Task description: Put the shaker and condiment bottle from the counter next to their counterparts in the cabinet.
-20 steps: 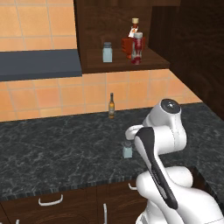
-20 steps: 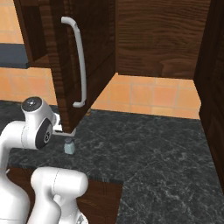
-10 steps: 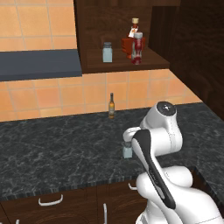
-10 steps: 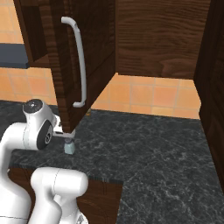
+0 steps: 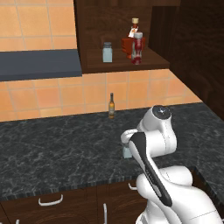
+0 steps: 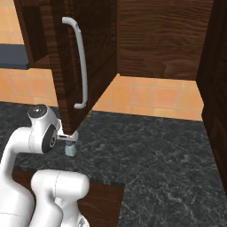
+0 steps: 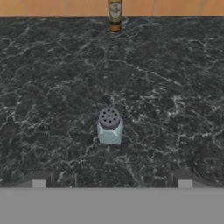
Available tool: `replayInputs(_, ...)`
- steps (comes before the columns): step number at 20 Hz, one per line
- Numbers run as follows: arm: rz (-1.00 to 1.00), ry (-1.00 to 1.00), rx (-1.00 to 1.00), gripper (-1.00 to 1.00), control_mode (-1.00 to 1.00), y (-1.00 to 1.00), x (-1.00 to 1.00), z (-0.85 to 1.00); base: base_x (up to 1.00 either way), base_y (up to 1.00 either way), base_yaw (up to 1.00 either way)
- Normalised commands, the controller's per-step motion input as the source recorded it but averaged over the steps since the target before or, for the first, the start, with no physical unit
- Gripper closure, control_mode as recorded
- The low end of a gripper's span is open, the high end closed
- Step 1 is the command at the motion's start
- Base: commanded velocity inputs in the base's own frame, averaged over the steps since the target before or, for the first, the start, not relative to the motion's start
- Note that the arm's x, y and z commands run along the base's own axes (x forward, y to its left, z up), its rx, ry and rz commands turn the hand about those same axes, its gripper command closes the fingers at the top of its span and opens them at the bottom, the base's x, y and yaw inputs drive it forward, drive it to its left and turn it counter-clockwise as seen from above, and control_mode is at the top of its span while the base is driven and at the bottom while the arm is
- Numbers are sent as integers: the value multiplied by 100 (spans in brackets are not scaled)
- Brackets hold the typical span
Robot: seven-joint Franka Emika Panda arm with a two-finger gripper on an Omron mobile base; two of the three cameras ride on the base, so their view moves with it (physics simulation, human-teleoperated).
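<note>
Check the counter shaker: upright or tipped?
Upright. The shaker stands on the counter, perforated cap on top.

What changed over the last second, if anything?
The arm's upper joint drifted slightly left as the open gripper hangs above the shaker. Nothing was grasped or released. The shaker on the counter, the slim brown bottle and the cabinet items stayed put.

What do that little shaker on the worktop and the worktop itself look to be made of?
The shaker looks like pale blue-grey translucent glass or plastic, with a dull grey perforated cap, perhaps metal. The counter looks like polished black stone, going by its pale grey veining.
</note>
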Motion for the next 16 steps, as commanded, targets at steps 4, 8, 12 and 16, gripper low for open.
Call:
replayInputs(4,0,0,0,-100,-100,0,27,-18,0,0,0)
replayInputs(8,0,0,0,-100,-100,4,21,-19,0,0,0)
replayInputs(12,0,0,0,-100,-100,10,9,-24,0,0,0)
replayInputs(16,0,0,0,-100,-100,11,3,-25,0,0,0)
